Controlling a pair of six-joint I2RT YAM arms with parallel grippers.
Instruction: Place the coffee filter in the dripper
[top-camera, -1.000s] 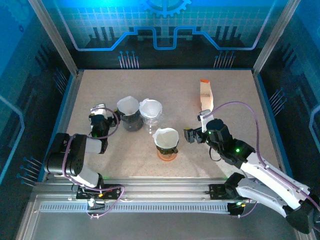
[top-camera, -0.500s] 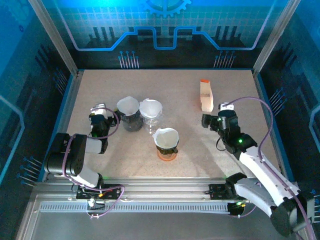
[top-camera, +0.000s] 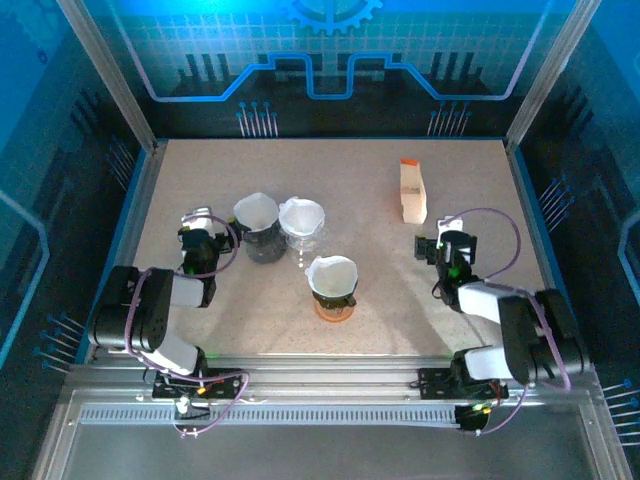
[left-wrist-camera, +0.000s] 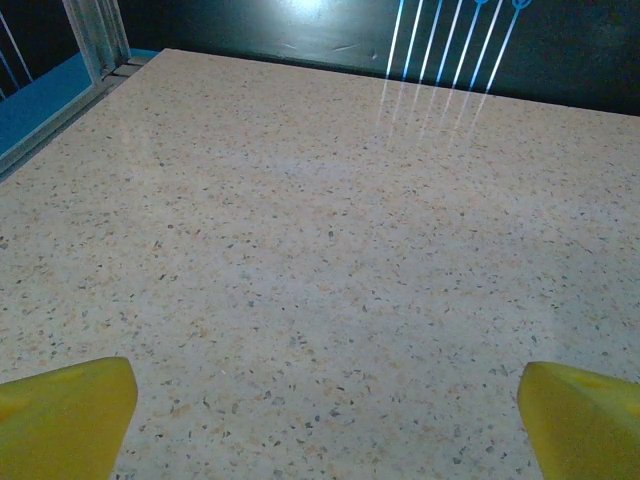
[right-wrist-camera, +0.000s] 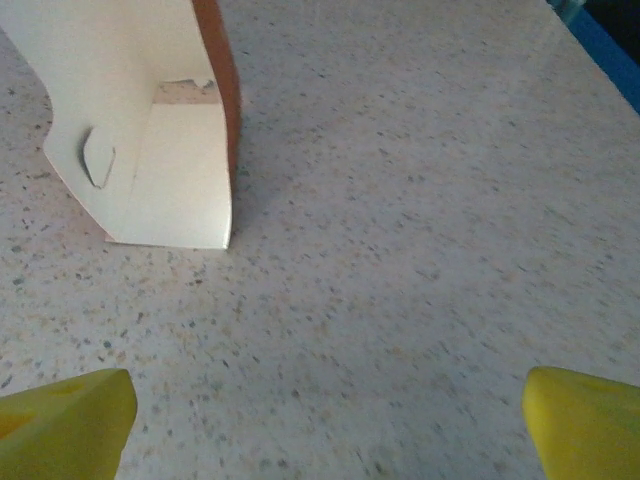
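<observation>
Seemingly at the last step: left hand (top-camera: 198, 224), well left of the dripper (top-camera: 334, 303), spread wide and empty; filter (top-camera: 332, 271) seated inside the dripper; right hand (top-camera: 445, 241), well right of it, spread too. Likely calls only for parking.

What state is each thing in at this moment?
Left tool: open, empty.
Right tool: open, empty.
Box: upright, opened.
Dark dripper: upright, filter in.
Clear dripper: upright, filter in.
Orange dripper: upright, filter in.
</observation>
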